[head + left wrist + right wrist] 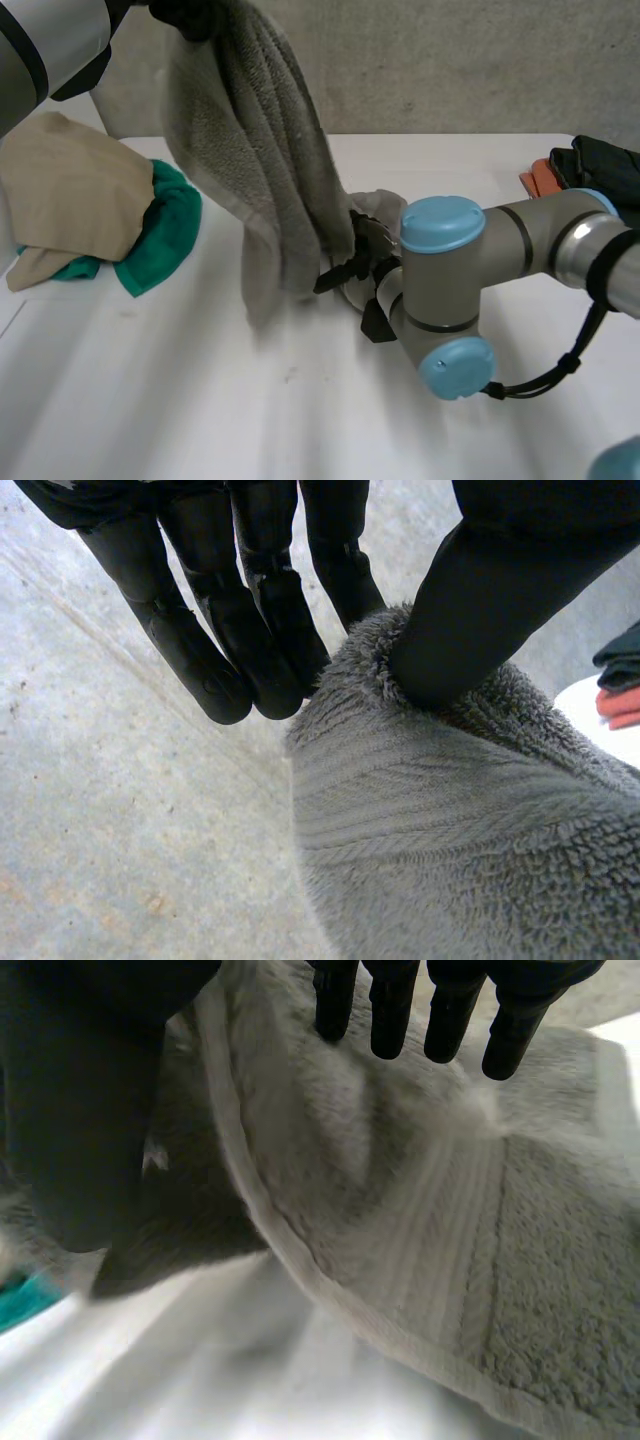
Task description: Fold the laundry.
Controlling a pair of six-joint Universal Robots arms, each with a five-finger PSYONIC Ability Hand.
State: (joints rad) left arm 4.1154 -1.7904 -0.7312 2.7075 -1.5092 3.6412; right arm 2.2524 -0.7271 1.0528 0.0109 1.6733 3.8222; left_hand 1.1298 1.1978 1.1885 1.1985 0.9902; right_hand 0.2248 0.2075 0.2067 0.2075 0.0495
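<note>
Grey towel [260, 150] hangs lengthwise, long axis near vertical, from upper left of the head view down to frame centre, where its lower end bunches on the white table [150, 400]. Left hand [190, 15] holds the top. In its wrist view the thumb [470, 600] presses into the pile and pinches the towel [450, 830] against the straight fingers [230, 630] beside it. Right hand [360, 265] is at centre frame, at the towel's low end and by far the nearer to the hem. In its wrist view the fingers [390, 1010] are straight and spread and the thumb [80, 1110] stands well off. The towel's hemmed edge [300, 1260] runs through that gap, not clamped as far as I can see. Judgement: the next move is closing on that lower edge, which lies between thumb and fingers. Beige cloth [70, 190] lies over green cloth [165, 235] at mid left, well clear.
</note>
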